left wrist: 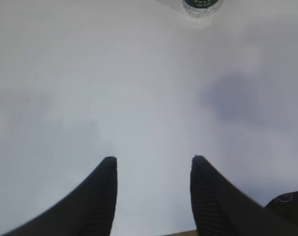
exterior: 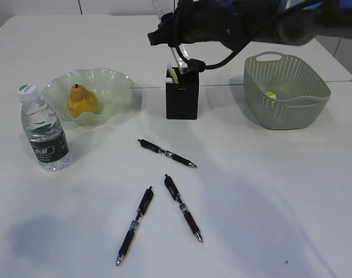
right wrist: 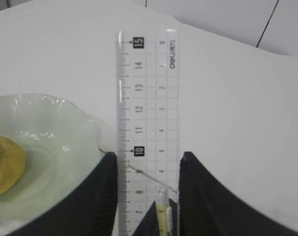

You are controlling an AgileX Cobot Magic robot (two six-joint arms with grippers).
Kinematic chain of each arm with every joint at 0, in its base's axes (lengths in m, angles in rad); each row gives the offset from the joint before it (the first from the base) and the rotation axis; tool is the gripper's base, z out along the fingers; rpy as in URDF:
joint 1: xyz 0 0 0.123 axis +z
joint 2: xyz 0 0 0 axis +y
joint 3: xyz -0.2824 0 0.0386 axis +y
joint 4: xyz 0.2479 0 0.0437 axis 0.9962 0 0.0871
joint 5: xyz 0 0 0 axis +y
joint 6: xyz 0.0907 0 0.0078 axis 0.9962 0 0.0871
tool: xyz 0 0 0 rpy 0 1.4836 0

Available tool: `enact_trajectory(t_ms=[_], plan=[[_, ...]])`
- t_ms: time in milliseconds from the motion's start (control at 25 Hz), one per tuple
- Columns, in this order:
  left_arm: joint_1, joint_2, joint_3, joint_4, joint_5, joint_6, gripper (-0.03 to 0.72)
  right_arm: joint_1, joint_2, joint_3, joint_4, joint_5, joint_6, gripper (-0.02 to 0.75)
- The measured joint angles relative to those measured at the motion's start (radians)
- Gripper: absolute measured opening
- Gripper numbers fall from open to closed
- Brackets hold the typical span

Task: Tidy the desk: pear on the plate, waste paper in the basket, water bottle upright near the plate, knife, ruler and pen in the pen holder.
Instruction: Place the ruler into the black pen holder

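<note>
Exterior view: white desk (exterior: 268,191) with three pens; right claw (right wrist: 148,162) grips ruler (right wrist: 148,98), left claw (left wrist: 153,164) half-open

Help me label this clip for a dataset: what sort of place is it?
Probably an office or lab desk setup: a plain white desk with three pens, a black pen holder and a clear ruler.
</note>
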Motion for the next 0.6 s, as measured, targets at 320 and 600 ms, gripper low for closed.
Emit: enact_trajectory(t_ms=[320, 600], plan=[[0.0, 0.0, 0.0, 0.0, -0.002, 0.0, 0.34, -0.014, 0.075, 0.0, -0.011, -0.207, 0.0, 0.313], [0.0, 0.0, 0.0, 0.0, -0.002, 0.0, 0.34, -0.064, 0.085, 0.0, 0.001, -0.306, 0.0, 0.313]])
